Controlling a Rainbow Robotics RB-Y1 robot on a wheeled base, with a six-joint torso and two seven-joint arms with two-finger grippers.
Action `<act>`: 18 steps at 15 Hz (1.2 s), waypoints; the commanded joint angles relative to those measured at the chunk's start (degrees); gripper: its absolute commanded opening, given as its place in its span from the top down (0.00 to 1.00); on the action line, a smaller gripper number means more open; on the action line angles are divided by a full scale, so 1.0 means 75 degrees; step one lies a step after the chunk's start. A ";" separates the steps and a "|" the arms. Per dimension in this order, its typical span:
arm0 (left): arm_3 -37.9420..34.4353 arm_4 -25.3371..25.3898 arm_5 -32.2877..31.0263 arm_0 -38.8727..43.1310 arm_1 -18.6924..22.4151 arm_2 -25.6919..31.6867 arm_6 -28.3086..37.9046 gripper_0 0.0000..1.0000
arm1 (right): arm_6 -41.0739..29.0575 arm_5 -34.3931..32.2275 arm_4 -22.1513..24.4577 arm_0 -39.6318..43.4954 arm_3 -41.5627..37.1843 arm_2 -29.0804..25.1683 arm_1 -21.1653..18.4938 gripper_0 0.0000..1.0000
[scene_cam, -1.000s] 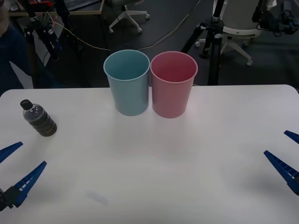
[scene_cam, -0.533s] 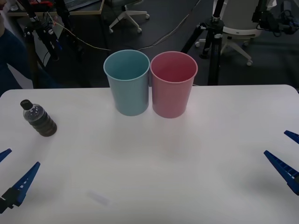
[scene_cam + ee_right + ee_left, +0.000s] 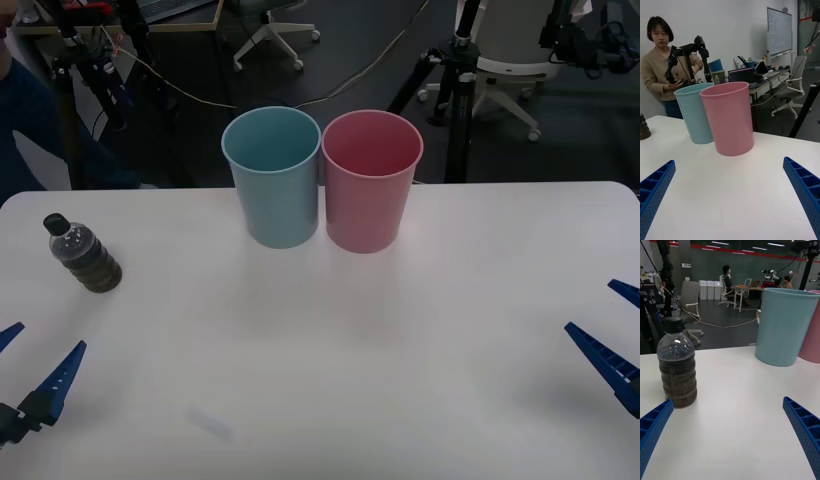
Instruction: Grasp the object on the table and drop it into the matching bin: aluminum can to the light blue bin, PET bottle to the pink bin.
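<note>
**Two bins stand side by side, bottle waits at the left**

On the white table (image 3: 330, 400) the blue bin (image 3: 273, 178) and the pink bin (image 3: 371, 182) stand upright at 12 o'clock, rims touching or nearly so, blue on the left, pink on the right. From above, their insides show only their own walls; nothing can be seen lying in either.

The bottle (image 3: 83, 254) stands upright at about 10 o'clock, well apart from the bins, near the table's left edge. Its black cap is screwed on; the lower half is filled with something dark brown, the upper part clear.

The left gripper (image 3: 22, 372) hovers at about 8 o'clock, near the bottle but not touching it, fingers spread wide and released. In its wrist view the bottle sits just beyond one blue finger (image 3: 651, 433).

The right gripper (image 3: 620, 335) hangs at 4 o'clock, far from everything, also spread wide and holding nothing.
</note>
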 commanded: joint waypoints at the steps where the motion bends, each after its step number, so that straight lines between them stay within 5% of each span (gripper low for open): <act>1: 0.0413 -0.0124 -0.0028 -0.0389 -0.0007 -0.0146 -0.0081 0.00 | 0.0000 0.0000 0.0000 0.0000 -0.0001 0.0000 0.0000 0.00; 18: 0.3917 -0.0265 -0.0415 -0.3096 0.0040 0.0264 -0.1171 0.00 | 0.0000 0.0000 0.0000 0.0000 -0.0001 0.0000 0.0000 0.00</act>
